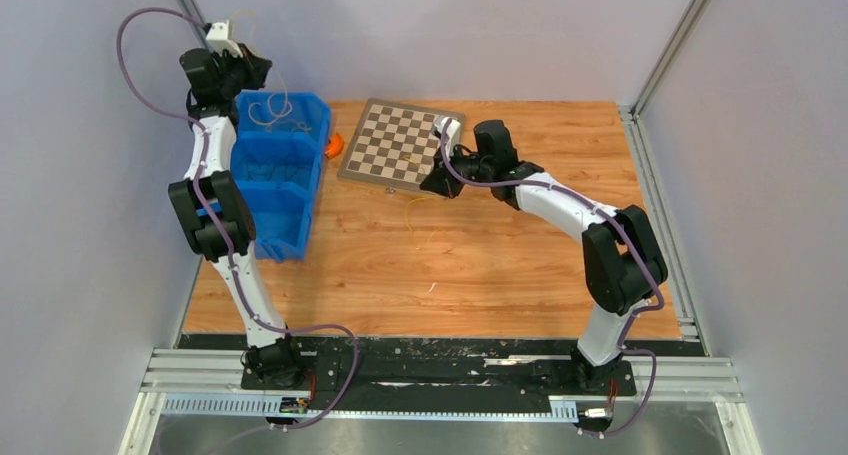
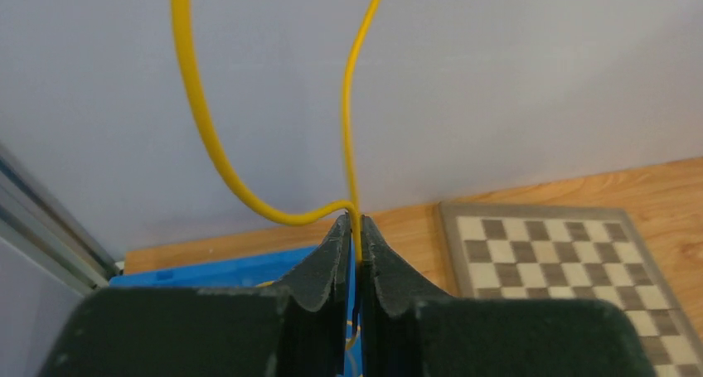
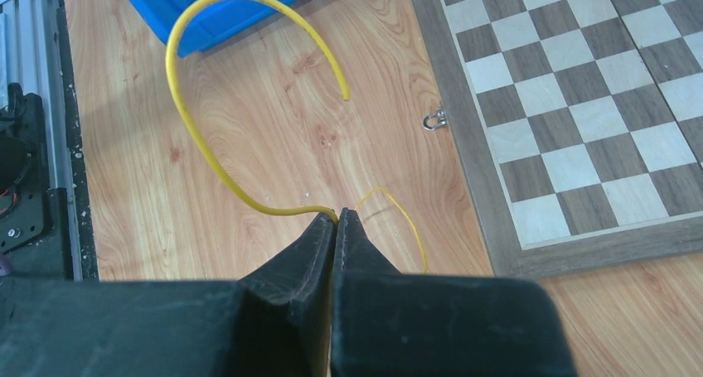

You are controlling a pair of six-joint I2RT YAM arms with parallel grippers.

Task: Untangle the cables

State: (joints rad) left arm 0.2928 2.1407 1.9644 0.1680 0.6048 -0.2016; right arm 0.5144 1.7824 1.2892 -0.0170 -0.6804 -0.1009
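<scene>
Between tight-shut fingertips | two hands, one catch each | left hand point(image 2: 354, 226) grips yellow cable point(image 2: 202, 120) | right hand point(image 3: 338, 218) grips second yellow cable point(image 3: 189, 124)

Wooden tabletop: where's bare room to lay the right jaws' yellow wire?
Free: wooden tabletop between the blue plastic bin and the dangling thin yellow wire; also the far right corner beside the checkered wooden board. Crowded: the gap between bin and board, holding an orange object.
</scene>
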